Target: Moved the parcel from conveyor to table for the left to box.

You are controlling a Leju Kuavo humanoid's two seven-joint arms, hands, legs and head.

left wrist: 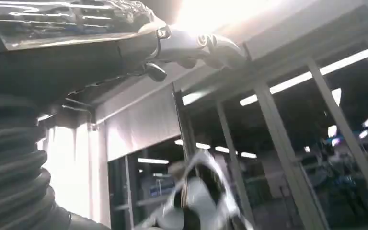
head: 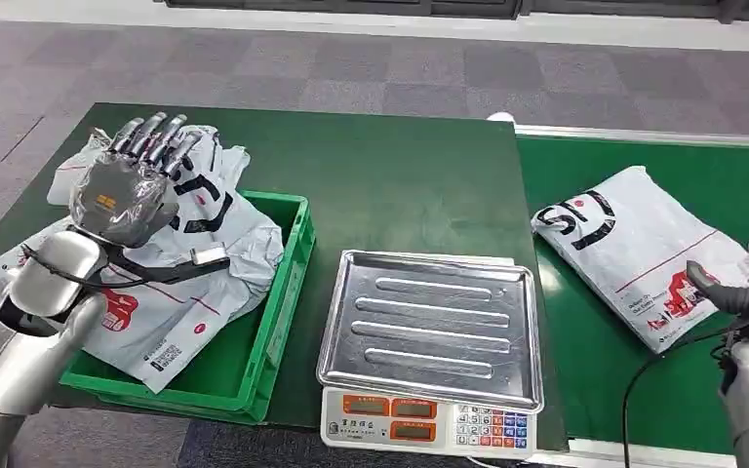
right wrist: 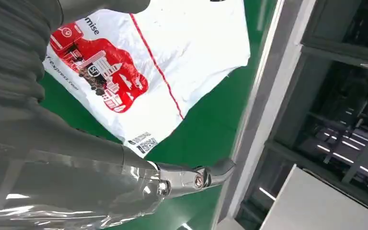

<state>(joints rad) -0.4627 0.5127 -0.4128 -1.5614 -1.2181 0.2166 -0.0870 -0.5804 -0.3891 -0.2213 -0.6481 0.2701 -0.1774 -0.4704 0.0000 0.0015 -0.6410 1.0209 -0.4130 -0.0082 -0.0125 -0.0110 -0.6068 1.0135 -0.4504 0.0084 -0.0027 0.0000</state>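
Table (head: 400, 185) green-topped, conveyor (head: 731, 185) green beside it, grey tiled floor (head: 351, 68).

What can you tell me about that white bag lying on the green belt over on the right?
The parcel is a flat white plastic mailer bag with black lettering, a thin red line and a red printed picture by one corner. It lies slightly wrinkled and skewed on the green conveyor. The right robot hand reaches its near corner; contact is unclear.

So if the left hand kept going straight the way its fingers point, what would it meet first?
Probably nothing close: its fingers point out over and past the white parcels piled at the far end of the green crate; the left hand hangs above them, height unclear.
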